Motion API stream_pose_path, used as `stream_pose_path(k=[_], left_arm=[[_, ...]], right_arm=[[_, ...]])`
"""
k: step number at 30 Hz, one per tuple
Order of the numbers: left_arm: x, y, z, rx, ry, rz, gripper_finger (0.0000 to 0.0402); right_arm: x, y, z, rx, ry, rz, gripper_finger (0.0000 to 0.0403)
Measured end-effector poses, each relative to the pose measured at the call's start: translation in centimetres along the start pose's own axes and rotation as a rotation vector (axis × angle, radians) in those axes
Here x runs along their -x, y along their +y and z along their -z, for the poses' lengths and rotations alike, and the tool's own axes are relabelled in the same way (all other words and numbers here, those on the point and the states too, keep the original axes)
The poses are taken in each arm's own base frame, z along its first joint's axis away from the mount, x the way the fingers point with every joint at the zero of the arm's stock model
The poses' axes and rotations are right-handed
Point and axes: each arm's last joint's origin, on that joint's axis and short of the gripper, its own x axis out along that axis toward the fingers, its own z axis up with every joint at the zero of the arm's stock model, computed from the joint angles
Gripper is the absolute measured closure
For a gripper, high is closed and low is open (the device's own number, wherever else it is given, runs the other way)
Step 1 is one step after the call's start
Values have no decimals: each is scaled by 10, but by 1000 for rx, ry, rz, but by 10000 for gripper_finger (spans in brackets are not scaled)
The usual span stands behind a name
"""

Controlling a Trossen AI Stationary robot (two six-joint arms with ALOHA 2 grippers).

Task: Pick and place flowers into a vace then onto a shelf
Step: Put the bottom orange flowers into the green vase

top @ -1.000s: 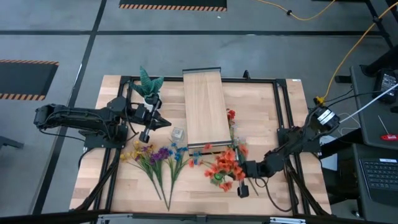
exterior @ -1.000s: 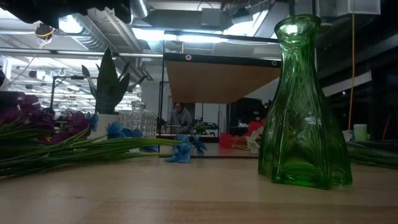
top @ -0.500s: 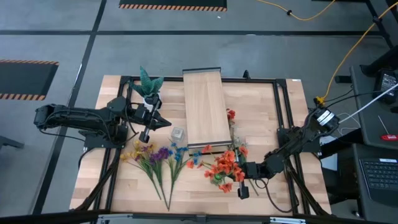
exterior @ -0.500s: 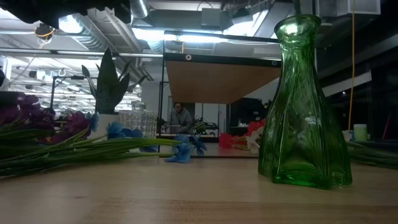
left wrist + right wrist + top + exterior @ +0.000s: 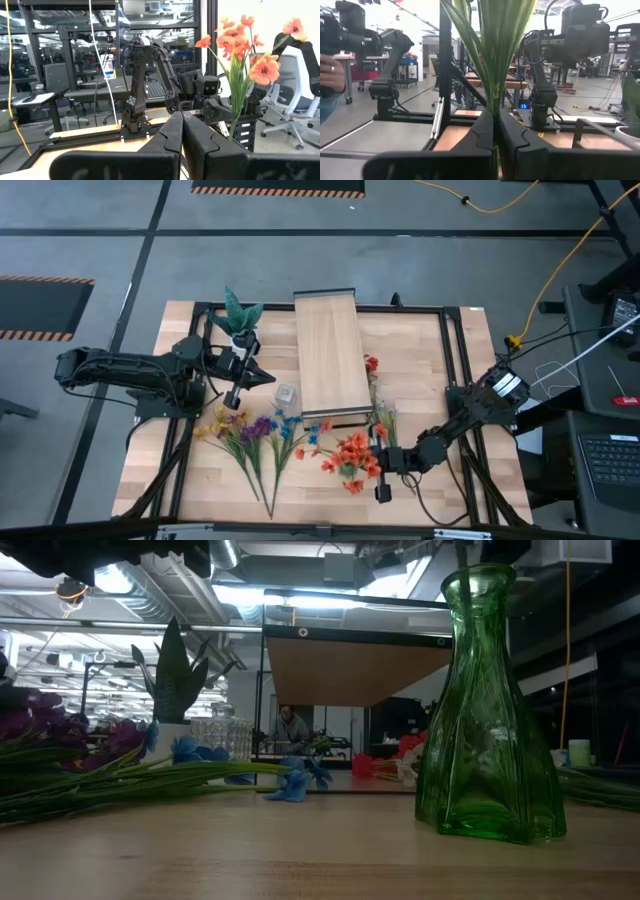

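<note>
My right gripper (image 5: 378, 460) (image 5: 493, 117) is shut on a bunch of red-orange flowers (image 5: 350, 455) (image 5: 240, 50), which stands upright near the table's near edge. The green glass vase (image 5: 490, 710) stands on the table beneath that bunch and is mostly hidden under the blossoms in the high view. A dark stem (image 5: 462, 554) shows right at the vase's mouth. Yellow, purple and blue flowers (image 5: 250, 432) lie flat on the table. The pale wood shelf (image 5: 330, 350) stands at the far middle. My left gripper (image 5: 262, 376) (image 5: 182, 125) waits shut left of the shelf. My right gripper pinches the bunch's green stems (image 5: 492, 95) between its two fingers. The fingers come level from the table's right and lie across the stems. The bunch stands upright, blossoms above the fingers and lower stems hanging toward the vase's mouth.
A spiky green plant in a white pot (image 5: 238, 320) and a small clear glass vase (image 5: 286, 393) stand left of the shelf. More red and white flowers (image 5: 374, 370) lie along the shelf's right side. A dark frame (image 5: 455, 360) borders the table. People show in the room beyond.
My right gripper has carried the red-orange bunch a little toward the table's left and near edge, over the green vase. A stem now shows at the vase's mouth in the low view. The vase and my left arm have kept still.
</note>
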Motion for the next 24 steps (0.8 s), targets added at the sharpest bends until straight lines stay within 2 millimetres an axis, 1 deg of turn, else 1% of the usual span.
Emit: stream_pose_path(k=[7,19,24], left_arm=[[0,0,0,0,0,0,398],[0,0,1,4,12,0,398],[0,0,3,9,26,0,398]], right_arm=[[1,2,16,36,14,10,401],[2,3,28,74,38,6,401],[3,4,30,75,41,2,401]])
